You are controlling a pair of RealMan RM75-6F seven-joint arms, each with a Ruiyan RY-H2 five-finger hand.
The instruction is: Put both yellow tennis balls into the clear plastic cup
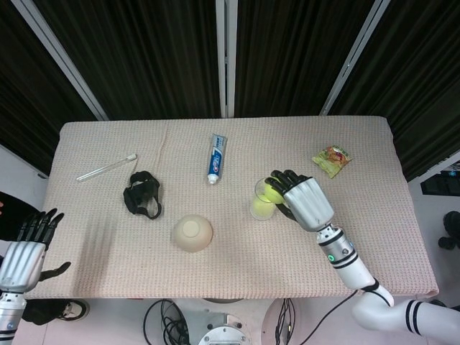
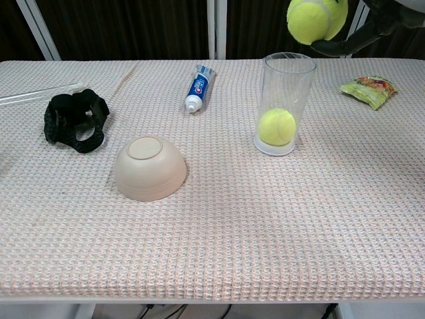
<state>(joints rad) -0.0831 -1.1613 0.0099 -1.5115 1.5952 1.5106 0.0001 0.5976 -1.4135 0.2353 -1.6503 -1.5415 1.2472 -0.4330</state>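
A clear plastic cup (image 2: 284,100) (image 1: 264,203) stands upright right of the table's centre, with one yellow tennis ball (image 2: 276,127) resting at its bottom. My right hand (image 1: 305,203) holds the second yellow tennis ball (image 2: 316,18) (image 1: 272,191) in the air just above the cup's rim, slightly to its right in the chest view. Only the fingers and part of that hand show at the chest view's top edge. My left hand (image 1: 27,248) hangs off the table's left front corner, fingers apart and holding nothing.
An upturned beige bowl (image 2: 150,168) sits left of the cup. A toothpaste tube (image 2: 197,88) lies behind it, a black strap (image 2: 74,119) and a clear rod (image 1: 106,167) at the left, a snack packet (image 2: 369,90) at the right.
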